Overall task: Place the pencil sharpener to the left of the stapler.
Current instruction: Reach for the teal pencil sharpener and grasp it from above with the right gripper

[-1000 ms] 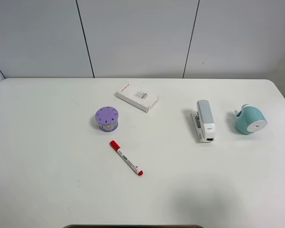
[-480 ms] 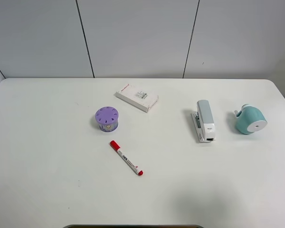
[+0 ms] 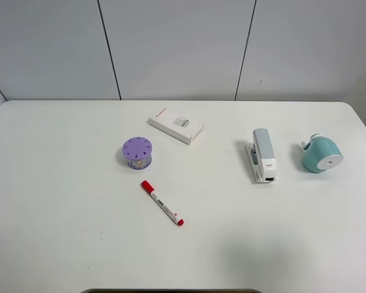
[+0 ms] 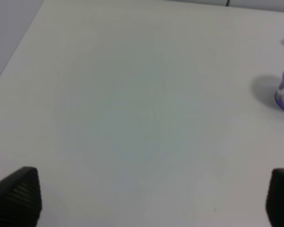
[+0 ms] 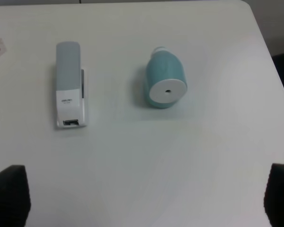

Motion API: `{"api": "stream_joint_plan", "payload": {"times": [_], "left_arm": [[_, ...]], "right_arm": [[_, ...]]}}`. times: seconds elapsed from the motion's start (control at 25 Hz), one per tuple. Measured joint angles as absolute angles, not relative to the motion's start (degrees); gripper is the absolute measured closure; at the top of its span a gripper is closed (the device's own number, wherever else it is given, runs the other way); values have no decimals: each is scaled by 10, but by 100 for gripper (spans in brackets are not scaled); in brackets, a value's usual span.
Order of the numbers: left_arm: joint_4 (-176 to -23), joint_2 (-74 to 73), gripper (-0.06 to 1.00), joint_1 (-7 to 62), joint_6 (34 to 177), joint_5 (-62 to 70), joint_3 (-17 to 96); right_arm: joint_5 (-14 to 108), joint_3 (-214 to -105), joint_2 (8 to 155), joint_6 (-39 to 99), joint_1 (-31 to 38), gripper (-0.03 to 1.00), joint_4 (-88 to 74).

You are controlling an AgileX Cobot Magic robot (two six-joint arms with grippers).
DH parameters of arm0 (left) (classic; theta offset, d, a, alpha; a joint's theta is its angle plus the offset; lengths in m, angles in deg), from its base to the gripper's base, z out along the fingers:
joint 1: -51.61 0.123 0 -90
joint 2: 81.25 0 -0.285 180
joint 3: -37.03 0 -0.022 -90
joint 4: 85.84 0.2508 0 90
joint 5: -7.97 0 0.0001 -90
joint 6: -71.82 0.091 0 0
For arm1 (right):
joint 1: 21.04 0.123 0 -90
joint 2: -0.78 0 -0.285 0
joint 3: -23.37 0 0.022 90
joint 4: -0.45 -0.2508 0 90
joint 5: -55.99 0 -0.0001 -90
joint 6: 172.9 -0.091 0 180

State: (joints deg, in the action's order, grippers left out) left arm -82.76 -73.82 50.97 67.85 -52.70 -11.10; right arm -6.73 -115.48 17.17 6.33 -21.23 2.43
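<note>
Pre-grasp step. I read right gripper (image 5: pixel 144 198) spread, empty. Pencil sharpener (image 5: pixel 165 80) lay ahead of fingertips, untouched, stapler (image 5: pixel 70 85) beside it. Left gripper (image 4: pixel 146 198) likewise spread. Next, I judged: advance, descend, straddle teal body.

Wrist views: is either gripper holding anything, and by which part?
Nothing is held. The left gripper and right gripper both stand open and empty; the rounded mint-teal plastic pencil sharpener lies untouched on the white table.

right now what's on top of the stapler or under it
Nothing lies on the stapler: its grey top is bare in the high and right wrist views. It sits flat on the table, so what its base covers cannot be seen.
</note>
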Motion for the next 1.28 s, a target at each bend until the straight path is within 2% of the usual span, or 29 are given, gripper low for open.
{"api": "stream_joint_plan", "payload": {"times": [0.96,1.28], "left_arm": [[-828,-738,-1,510,678,-527,-111],[-828,-738,-1,510,678,-527,-111]], "right_arm": [[-81,-1350,589,22,-213,-3,113],[-70,-1379,696,71,-298,-3,59]]}}
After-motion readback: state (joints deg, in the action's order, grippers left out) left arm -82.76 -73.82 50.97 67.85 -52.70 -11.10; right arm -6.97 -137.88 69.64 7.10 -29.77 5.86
